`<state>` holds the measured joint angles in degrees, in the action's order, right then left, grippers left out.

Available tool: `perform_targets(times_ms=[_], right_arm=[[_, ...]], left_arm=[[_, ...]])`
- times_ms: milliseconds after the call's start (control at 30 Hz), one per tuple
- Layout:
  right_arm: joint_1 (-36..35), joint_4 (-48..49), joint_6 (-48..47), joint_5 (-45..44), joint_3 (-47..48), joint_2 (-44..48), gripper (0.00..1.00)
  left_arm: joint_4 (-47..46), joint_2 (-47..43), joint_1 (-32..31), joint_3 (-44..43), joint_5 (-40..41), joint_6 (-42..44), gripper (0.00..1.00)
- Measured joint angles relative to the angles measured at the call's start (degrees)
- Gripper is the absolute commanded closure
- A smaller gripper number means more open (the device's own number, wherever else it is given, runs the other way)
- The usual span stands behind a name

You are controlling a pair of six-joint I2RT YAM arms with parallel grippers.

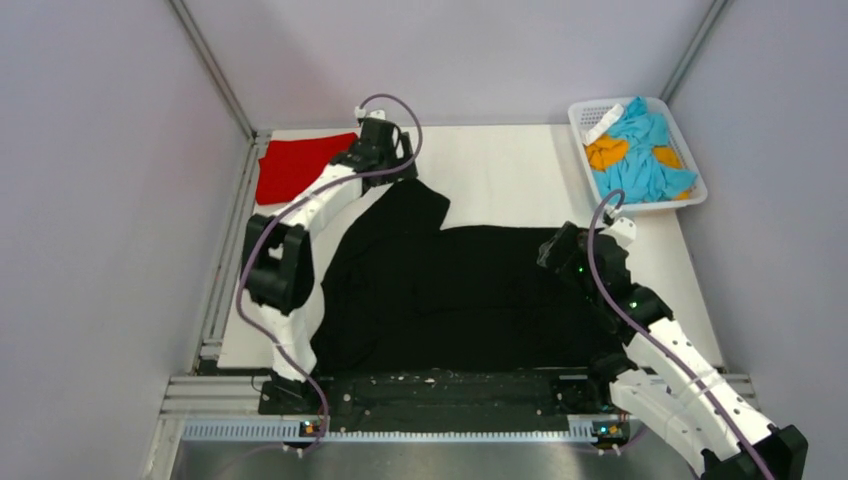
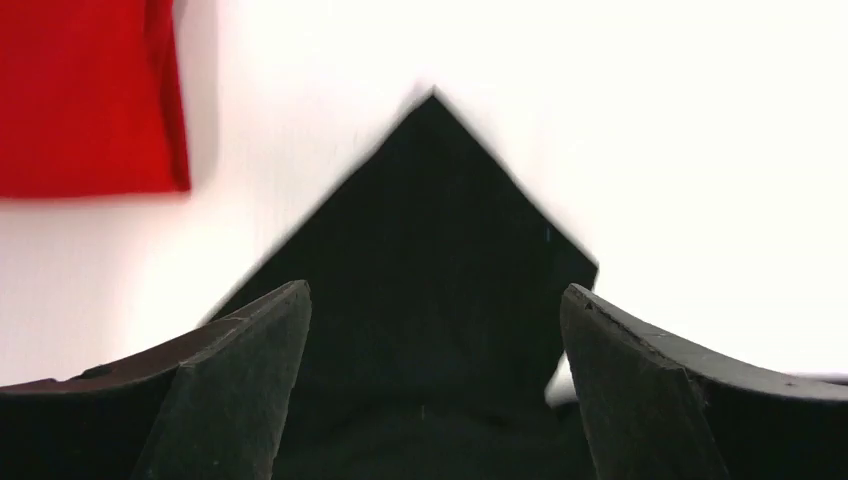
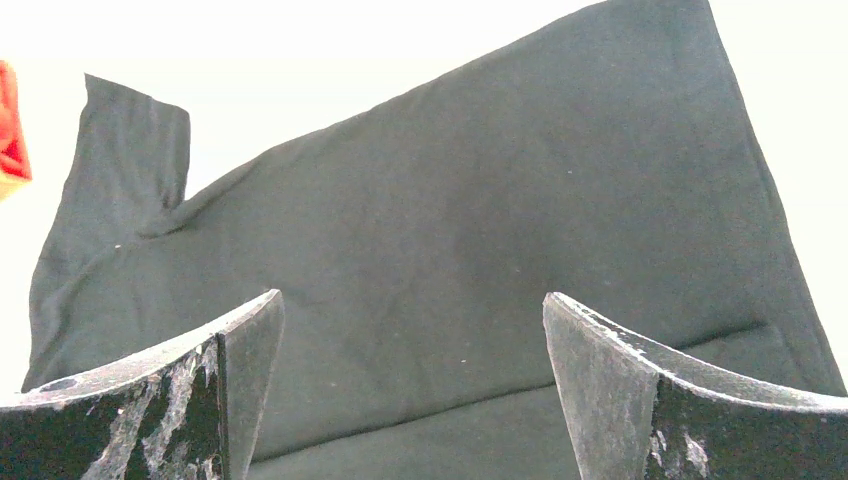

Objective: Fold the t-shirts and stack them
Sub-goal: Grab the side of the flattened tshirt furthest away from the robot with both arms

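Note:
The black t-shirt (image 1: pixel 440 295) lies spread over the middle and near part of the white table, one sleeve pointing to the far left. The red t-shirt (image 1: pixel 296 164) lies folded flat at the far left corner. My left gripper (image 1: pixel 397 168) hovers open over the black sleeve tip (image 2: pixel 440 230), with the red shirt (image 2: pixel 90 95) to its left. My right gripper (image 1: pixel 550 250) is open above the black shirt's right edge; its view shows the black cloth (image 3: pixel 450 230) lying folded under the spread fingers.
A white lattice basket (image 1: pixel 692 200) at the far right corner holds blue and orange cloth (image 1: pixel 640 150). Bare white tabletop (image 1: pixel 510 170) lies between the sleeve and the basket. A metal rail (image 1: pixel 225 270) runs along the left edge.

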<state>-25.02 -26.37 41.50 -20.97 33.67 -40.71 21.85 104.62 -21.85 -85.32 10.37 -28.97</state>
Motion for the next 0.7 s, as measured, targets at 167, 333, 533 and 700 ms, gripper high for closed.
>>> perform_targets(times_ms=[167,333,533,700], right_arm=[[0.0,1.0,-0.7,-2.3,-2.0,0.0,0.01],[0.0,1.5,-1.5,-3.4,-2.9,-1.8,0.01],[0.0,2.1,-2.3,-3.2,-3.0,-3.7,0.01],[0.0,3.0,-2.6,-3.1,-2.9,-4.0,0.01]], left_arm=[[2.8,16.8,2.0,-18.9,-0.7,5.2,0.01],[5.4,30.1,4.4,-33.7,-4.0,6.7,0.01],[5.2,36.2,5.4,-35.5,-7.3,7.0,0.05],[5.3,36.3,4.9,-36.1,-12.5,6.2,0.13]])
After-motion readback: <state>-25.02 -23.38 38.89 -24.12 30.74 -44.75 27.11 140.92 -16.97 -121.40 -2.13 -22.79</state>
